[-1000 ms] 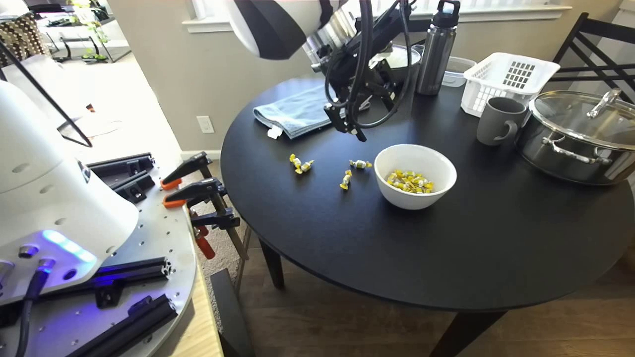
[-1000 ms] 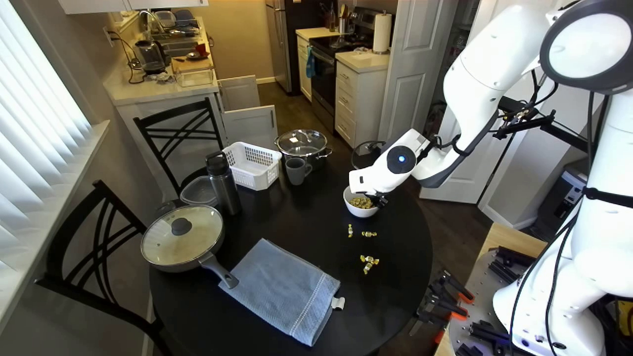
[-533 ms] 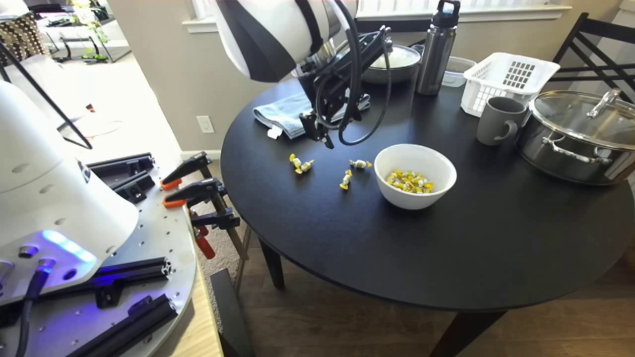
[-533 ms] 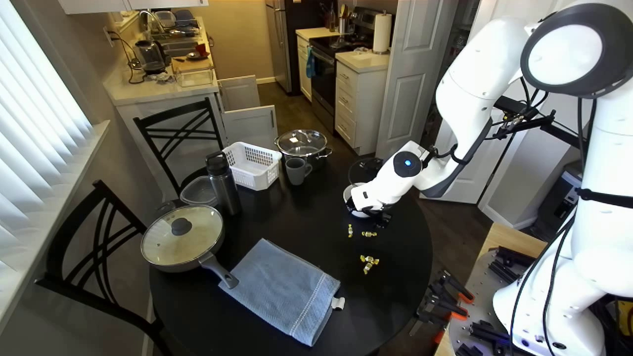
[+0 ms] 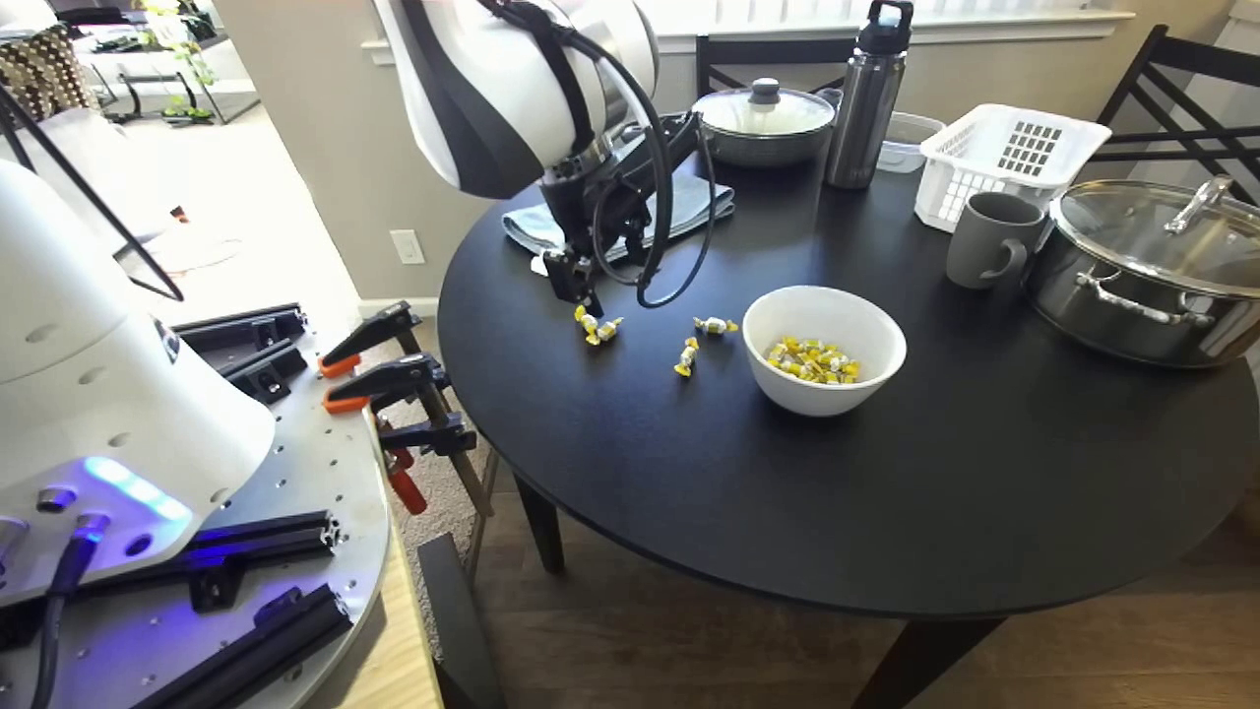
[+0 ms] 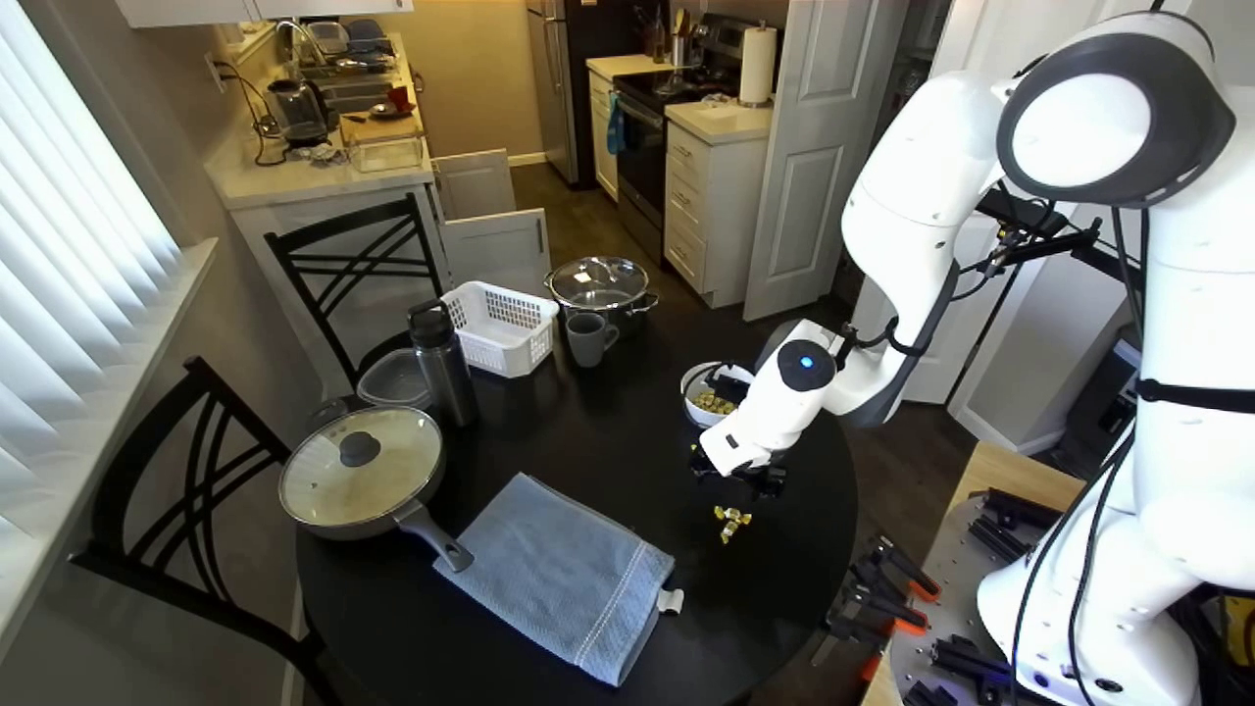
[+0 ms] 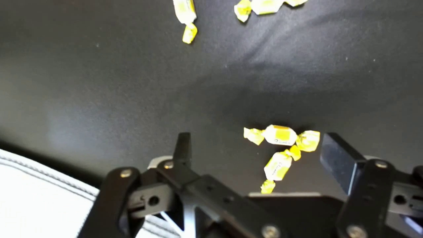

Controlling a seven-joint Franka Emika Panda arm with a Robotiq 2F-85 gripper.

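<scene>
One bowl (image 5: 822, 401) on the tabletop (image 5: 935, 502). Inside the bowl: piled candies (image 5: 815, 361), not countable from where I stand. Outside the bowl: four loose candies (image 7: 280, 135). Set away from the bowl: one each of mug (image 5: 987, 244), pot (image 5: 1132, 313), basket (image 6: 502, 359), bottle (image 5: 864, 123), plastic container (image 5: 900, 158), pan (image 5: 766, 151), towel (image 6: 569, 579). Well apart from the bowl: two chairs (image 5: 773, 50).

- In front of me, a bowl (image 5: 825, 396) on the table (image 5: 886, 512), candies (image 5: 812, 361) inside it.
- Left of the bowl, two loose candies (image 5: 686, 357); farther left, another pair (image 5: 603, 333), below the gripper (image 7: 259, 145).
- Behind that pair, a towel (image 5: 692, 202).
- Along the back, left to right: pan (image 5: 766, 148), bottle (image 5: 866, 118), tub (image 5: 901, 156), basket (image 5: 945, 187).
- At right, mug (image 5: 984, 246) before basket, pot (image 5: 1122, 333) beside mug.
</scene>
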